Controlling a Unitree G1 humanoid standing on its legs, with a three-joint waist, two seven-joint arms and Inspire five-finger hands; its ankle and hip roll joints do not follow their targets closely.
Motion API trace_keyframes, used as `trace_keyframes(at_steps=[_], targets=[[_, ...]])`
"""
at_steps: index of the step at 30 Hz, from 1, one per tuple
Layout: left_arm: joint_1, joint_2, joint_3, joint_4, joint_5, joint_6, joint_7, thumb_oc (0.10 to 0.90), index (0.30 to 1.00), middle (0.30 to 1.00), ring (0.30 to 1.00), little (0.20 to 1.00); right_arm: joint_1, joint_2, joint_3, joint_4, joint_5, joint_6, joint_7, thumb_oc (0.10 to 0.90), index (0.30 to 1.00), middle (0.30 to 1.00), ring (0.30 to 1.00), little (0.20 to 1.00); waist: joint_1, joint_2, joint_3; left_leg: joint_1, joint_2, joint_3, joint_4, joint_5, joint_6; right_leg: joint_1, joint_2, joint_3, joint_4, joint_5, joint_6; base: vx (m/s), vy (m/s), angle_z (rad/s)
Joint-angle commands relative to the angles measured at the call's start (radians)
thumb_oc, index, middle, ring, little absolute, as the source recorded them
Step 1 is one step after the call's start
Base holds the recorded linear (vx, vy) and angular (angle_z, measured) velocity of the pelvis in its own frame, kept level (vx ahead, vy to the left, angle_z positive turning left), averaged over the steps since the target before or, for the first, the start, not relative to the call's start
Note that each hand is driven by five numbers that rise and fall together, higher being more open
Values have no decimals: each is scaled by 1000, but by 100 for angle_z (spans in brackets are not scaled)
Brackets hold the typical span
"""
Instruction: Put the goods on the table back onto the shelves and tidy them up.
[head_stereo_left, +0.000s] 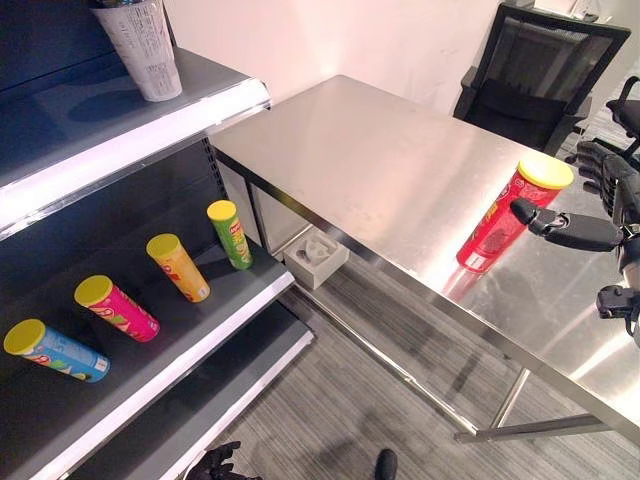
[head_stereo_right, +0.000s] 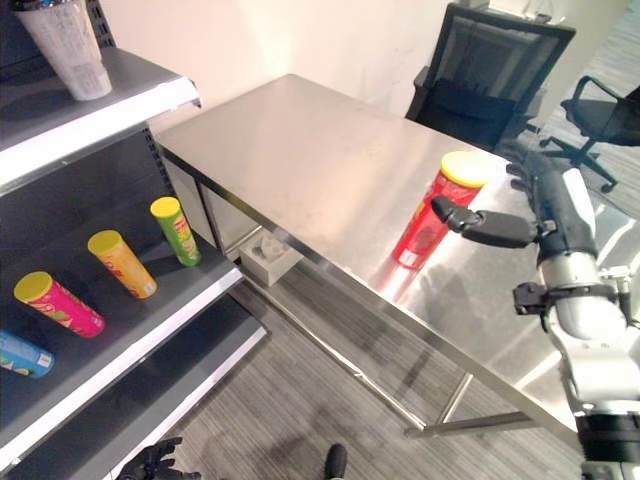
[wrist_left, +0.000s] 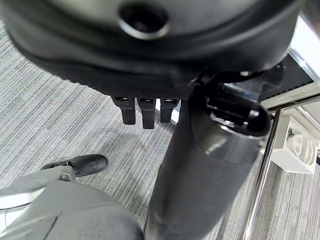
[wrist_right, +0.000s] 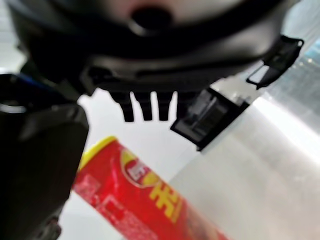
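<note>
Steel table (head_stereo_left: 380, 170) carries 1 red can (head_stereo_left: 505, 220), upright near its front edge. Shelf (head_stereo_left: 150, 350) beside it holds 4 cans (head_stereo_left: 178, 266) standing upright. Right hand (head_stereo_right: 545, 200) spread open beside the red can, thumb near it, not gripping. Left hand (wrist_left: 145, 107) low over floor, fingers relaxed, empty.

No text readable. Red can (head_stereo_left: 505, 220) on the steel table (head_stereo_left: 400, 170): yellow markings along its side, not legible; same blur in the right wrist view. Left of the table, four cans on the shelf (head_stereo_left: 200, 330), green (head_stereo_left: 230, 234), orange (head_stereo_left: 178, 266), pink (head_stereo_left: 116, 306), blue (head_stereo_left: 56, 350): label print too small. White cup (head_stereo_left: 142, 45) above them: fine print, unreadable.
</note>
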Motion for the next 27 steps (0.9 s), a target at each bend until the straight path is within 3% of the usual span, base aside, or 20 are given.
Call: trace_keyframes(at_steps=[1,11,24,25,26,27], targets=[[-18,81,-30,12,24,-39,3,800,900,900,900,900,-132,-66,-33,19,-57,-47,-74,800,900,900,900,900,44,-75,-38,-17,9,-8,2,-40,-9,50,-165,-74,7,-24,145,0,0,0],[-25,92,-65,-8,21,-30,20,800,900,900,900,900,-296,-37,123,122,-106,-3,-128,800,900,900,900,900,62,-77,-35,-20,10,-6,2,-34,-9,49,-164,-76,7,-24,142,0,0,0],[-22,89,-68,5,13,-22,27,800,900,900,900,900,-356,-22,159,143,-74,-1,-136,800,900,900,900,900,74,-81,-34,-27,3,-17,2,-32,-7,55,-176,-94,7,-17,146,0,0,0],[-23,89,-69,6,14,-22,28,800,900,900,900,900,-358,-22,160,141,-76,-1,-139,466,399,399,399,399,74,-81,-34,-28,3,-18,2,-32,-7,55,-176,-94,7,-17,146,0,0,0],[-24,88,-69,8,16,-21,29,800,900,900,900,900,-359,-21,160,141,-79,-1,-139,466,399,399,399,399,75,-82,-34,-27,3,-19,2,-33,-6,56,-176,-94,7,-17,146,0,0,0],[-24,88,-69,9,16,-21,29,800,900,900,900,900,-359,-21,160,141,-79,-1,-139,400,300,300,300,300,75,-82,-34,-27,2,-19,2,-33,-6,56,-176,-94,7,-17,146,0,0,0]])
